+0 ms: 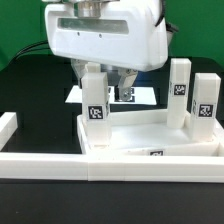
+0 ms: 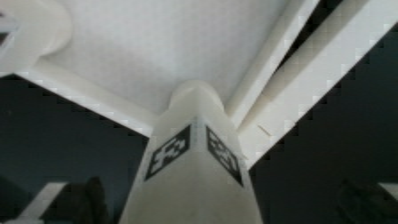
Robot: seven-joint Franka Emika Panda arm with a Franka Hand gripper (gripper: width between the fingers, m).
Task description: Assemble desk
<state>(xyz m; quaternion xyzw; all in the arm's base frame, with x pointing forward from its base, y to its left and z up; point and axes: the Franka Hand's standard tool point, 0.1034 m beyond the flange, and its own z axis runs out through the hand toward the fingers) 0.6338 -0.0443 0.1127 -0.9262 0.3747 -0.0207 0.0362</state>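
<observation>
The white desk top [image 1: 150,135] lies upside down with its raised rim up. Two tagged white legs [image 1: 180,88] [image 1: 205,102] stand upright in its corners at the exterior view's right. A third tagged leg [image 1: 95,100] stands upright at the near corner on the exterior view's left. My gripper [image 1: 105,85] hangs straight over this leg. In the wrist view the leg [image 2: 192,150] rises between my dark fingers [image 2: 80,200], with a gap on each side, so the gripper [image 2: 217,208] is open around it. The desk top's rim [image 2: 267,75] shows beyond.
A low white border wall [image 1: 45,160] runs along the front and turns back at the exterior view's left [image 1: 8,128]. The marker board [image 1: 147,95] lies behind the desk top on the black table.
</observation>
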